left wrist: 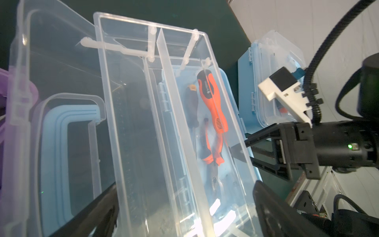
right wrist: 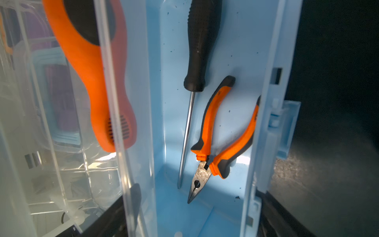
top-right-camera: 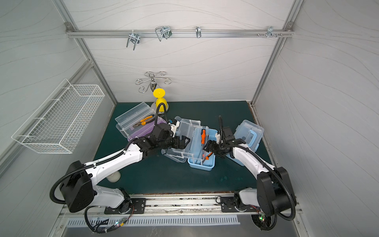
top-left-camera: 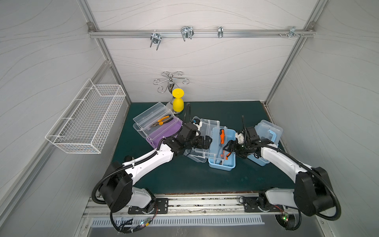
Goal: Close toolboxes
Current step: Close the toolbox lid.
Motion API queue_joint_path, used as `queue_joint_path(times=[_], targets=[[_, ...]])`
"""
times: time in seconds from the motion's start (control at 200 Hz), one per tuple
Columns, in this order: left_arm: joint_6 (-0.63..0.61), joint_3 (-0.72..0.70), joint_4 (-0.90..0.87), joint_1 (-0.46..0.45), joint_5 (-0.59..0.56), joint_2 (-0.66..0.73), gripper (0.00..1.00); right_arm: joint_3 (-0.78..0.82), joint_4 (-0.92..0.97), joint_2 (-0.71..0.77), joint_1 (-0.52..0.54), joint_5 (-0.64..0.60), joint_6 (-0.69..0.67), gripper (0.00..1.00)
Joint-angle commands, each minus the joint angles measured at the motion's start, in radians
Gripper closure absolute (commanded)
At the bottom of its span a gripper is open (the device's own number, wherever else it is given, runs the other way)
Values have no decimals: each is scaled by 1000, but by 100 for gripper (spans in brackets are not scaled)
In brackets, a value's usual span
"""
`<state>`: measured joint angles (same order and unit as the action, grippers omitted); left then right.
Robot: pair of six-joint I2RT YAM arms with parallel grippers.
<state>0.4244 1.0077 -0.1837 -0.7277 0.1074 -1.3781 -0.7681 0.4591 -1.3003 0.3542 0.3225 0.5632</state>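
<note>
Three toolboxes sit on the green mat. The purple one [top-left-camera: 162,135] at the back left is open. The middle light blue one [top-left-camera: 222,164] is open too, its lid [left wrist: 61,82] laid back. My left gripper [left wrist: 184,184] is open above that box's clear tray [left wrist: 143,123]. My right gripper [right wrist: 200,190] is open: one finger is behind the tray's wall, the other outside the blue base's wall. A black screwdriver [right wrist: 196,51] and pliers [right wrist: 221,133] lie in the base. The right-hand light blue toolbox [top-left-camera: 268,131] has its lid down.
A yellow cup [top-left-camera: 178,102] hangs upside down on a chrome stand behind the purple box. A white wire basket [top-left-camera: 88,121] is fixed to the left wall, and a rail with metal hooks [top-left-camera: 186,32] runs across the back. Orange-handled pliers [top-left-camera: 163,121] lie in the purple box's tray.
</note>
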Motion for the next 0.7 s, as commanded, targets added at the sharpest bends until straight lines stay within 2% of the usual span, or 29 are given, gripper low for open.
queue_joint_path(times=[0.0,0.215,0.375,0.46,0.695], targets=[[-41,86,-45,-6,0,42,1,4,-9,-13,18,-5,-42,18],[-69,138,-110,-5,-20,98,1,11,-7,-22,16,-7,-60,21],[-113,137,-150,0,-110,159,1,12,-4,-22,15,-8,-73,24],[-115,120,-170,31,-130,177,1,15,-3,-22,13,-7,-83,26],[-65,15,-121,138,-68,195,1,16,-19,-40,12,22,-116,34]])
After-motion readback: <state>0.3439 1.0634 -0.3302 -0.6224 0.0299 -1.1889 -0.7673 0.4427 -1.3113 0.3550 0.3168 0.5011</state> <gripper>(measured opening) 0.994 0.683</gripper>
